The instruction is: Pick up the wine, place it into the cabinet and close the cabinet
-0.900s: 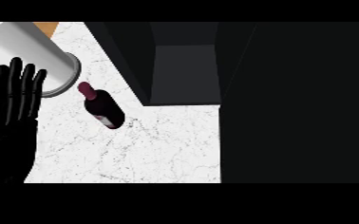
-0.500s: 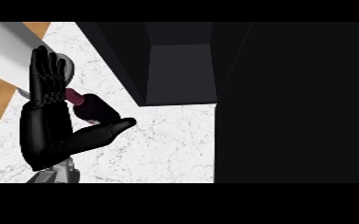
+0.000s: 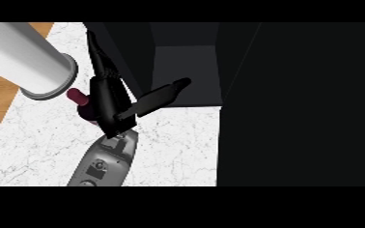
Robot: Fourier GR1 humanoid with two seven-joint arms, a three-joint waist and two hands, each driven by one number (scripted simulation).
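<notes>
- Fingers (image 3: 100, 70) of left hand (image 3: 107, 101) straight and together, thumb splayed right toward the cabinet; nothing clasped.
- Wine bottle (image 3: 77, 96) on white marble counter (image 3: 178, 145), mostly hidden behind that hand; label not legible.
- Dark cabinet (image 3: 185, 72) open, right of hand.
- Pale grey cylinder (image 3: 35, 63) just beside bottle, upper left.
- Wood strip (image 3: 7, 108) along counter's left edge.

No writing, number or sign can be read, not even on the dark red glass wine bottle (image 3: 76, 96).

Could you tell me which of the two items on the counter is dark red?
The wine bottle, partly hidden by the left hand; the big cylinder beside it is grey.
</notes>
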